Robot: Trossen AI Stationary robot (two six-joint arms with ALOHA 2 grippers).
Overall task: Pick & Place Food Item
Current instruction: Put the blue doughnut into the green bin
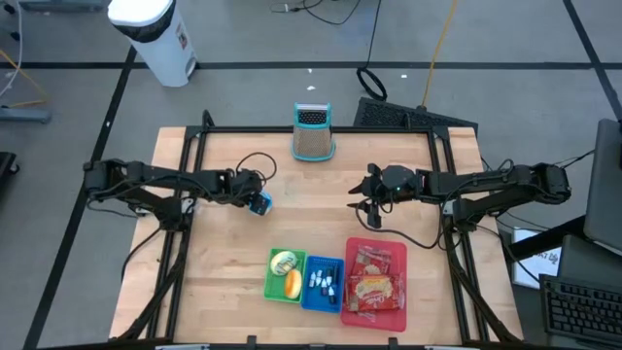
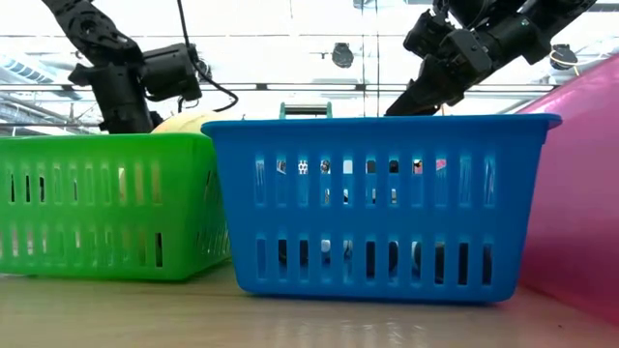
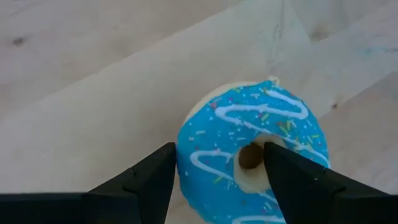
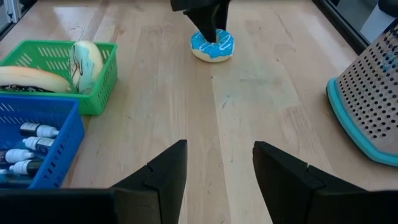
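A donut with blue icing and white stripes point(image 1: 260, 203) point(image 4: 212, 45) lies flat on the wooden table, left of centre. My left gripper point(image 3: 217, 158) point(image 4: 210, 28) stands over it, pointing steeply down and open. One fingertip is at the donut's hole and the other is just outside its rim. My right gripper point(image 1: 367, 209) point(image 4: 217, 155) hangs open above the table's right middle with nothing between its fingers. My left gripper straddles one side of the donut's ring point(image 3: 208, 155) from above, one finger point(image 3: 280, 165) at the hole and one point(image 3: 155, 171) outside the rim. Whether the fingers touch the icing I cannot tell. The donut lies flat on the table.
Three baskets stand in a row near the front edge: a green basket point(image 4: 102, 81) with food items, a blue basket point(image 4: 56, 149) with small bottles, and a red basket point(image 1: 352, 282) with snack packets. A grater point(image 1: 313, 133) stands at the far middle. Bare wood lies between the arms.
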